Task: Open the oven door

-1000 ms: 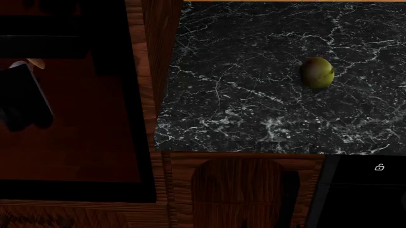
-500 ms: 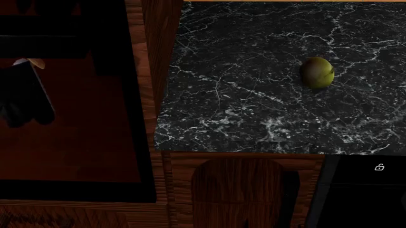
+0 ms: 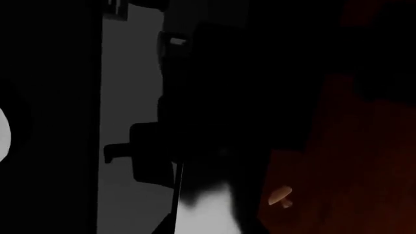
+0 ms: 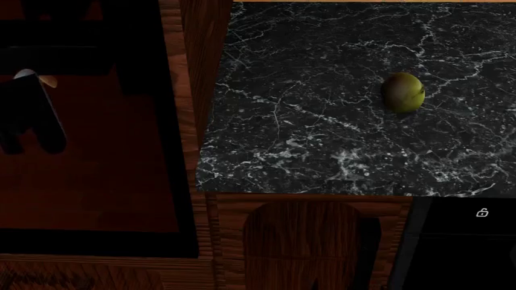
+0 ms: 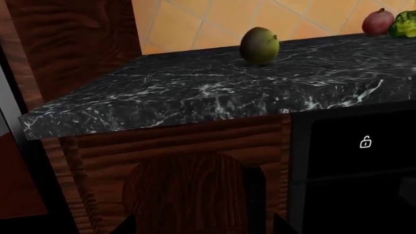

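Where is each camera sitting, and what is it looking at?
Head view: from the robot's head, looking down on the oven door and marble counter; the left gripper shows.
Left wrist view: very dark, mostly the gripper's body.
Right wrist view: low, facing the counter edge.
Shared: the green fruit and lock icon.

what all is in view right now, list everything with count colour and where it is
oven door: 1, black frame with dark reddish glass, upright and shut or nearly so, at the head view's left
countertop: 1, black marble with white veins, centre and right
green fruit: 1, olive green, on the countertop toward its back right
red fruit: 1, dark red, far end of the countertop by the tiled wall
green vegetable: 1, bright green, beside the red fruit, cut by the frame edge
wooden cabinet: 1, brown, under the countertop
black appliance front: 1, black with a small lock icon, right of the cabinet
left hand: 1, black, over the oven door glass; open or shut unclear
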Tool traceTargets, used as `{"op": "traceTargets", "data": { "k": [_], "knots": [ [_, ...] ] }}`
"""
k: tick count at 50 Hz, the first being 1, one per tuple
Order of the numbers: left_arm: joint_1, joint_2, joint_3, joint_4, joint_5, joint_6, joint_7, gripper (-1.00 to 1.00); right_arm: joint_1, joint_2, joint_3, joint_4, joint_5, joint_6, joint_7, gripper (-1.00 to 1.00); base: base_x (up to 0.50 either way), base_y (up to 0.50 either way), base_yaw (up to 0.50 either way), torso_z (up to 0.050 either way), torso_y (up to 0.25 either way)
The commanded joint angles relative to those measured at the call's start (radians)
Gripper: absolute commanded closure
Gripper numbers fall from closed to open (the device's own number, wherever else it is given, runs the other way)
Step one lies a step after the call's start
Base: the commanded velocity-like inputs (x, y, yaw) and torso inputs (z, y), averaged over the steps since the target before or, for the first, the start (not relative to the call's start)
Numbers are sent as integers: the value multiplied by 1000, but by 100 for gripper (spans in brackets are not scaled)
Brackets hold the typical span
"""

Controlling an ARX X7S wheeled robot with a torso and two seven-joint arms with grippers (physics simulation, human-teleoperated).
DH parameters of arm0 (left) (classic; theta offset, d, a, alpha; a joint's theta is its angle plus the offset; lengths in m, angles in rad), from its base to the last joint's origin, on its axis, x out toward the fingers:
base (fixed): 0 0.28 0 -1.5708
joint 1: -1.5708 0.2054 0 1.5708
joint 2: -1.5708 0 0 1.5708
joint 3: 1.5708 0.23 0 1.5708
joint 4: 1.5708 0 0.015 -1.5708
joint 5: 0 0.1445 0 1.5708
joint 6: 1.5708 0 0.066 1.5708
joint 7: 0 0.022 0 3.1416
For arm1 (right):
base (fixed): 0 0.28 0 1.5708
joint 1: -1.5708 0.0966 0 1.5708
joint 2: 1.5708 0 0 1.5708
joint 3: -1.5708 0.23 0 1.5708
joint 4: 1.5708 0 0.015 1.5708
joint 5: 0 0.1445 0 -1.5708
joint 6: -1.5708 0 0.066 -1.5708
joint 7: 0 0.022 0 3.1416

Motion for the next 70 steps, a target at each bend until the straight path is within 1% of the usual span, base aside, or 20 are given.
{"op": "traceTargets", "data": {
  "k": [1, 5, 13, 30, 55, 70],
  "knots": [
    [10, -2, 15, 11, -38, -16, 4, 100, -3, 4, -1, 1, 6, -6, 3, -100, 0, 0, 0, 0, 0],
    [17, -7, 16, 34, -36, -24, 9, 100, -3, 4, 0, 5, 8, -13, 2, -100, 0, 0, 0, 0, 0],
    [85, -67, 4, 193, -37, -90, 42, 100, 4, 0, -6, 18, 13, -25, -5, -100, 0, 0, 0, 0, 0],
    [189, -157, -17, 409, -41, -178, 75, 100, 3, 3, -14, 7, 20, -25, 1, -100, -1, 0, 0, 0, 0],
    [310, -246, -57, 635, -59, -292, 91, 100, -4, 16, -21, -27, 34, -21, 11, -100, 0, 0, -1, 0, 0],
    [409, -318, -74, 793, -68, -351, 95, 100, -4, 20, -28, -38, 42, -20, 15, -100, 0, 0, -1, 0, 0]
  ]
}}
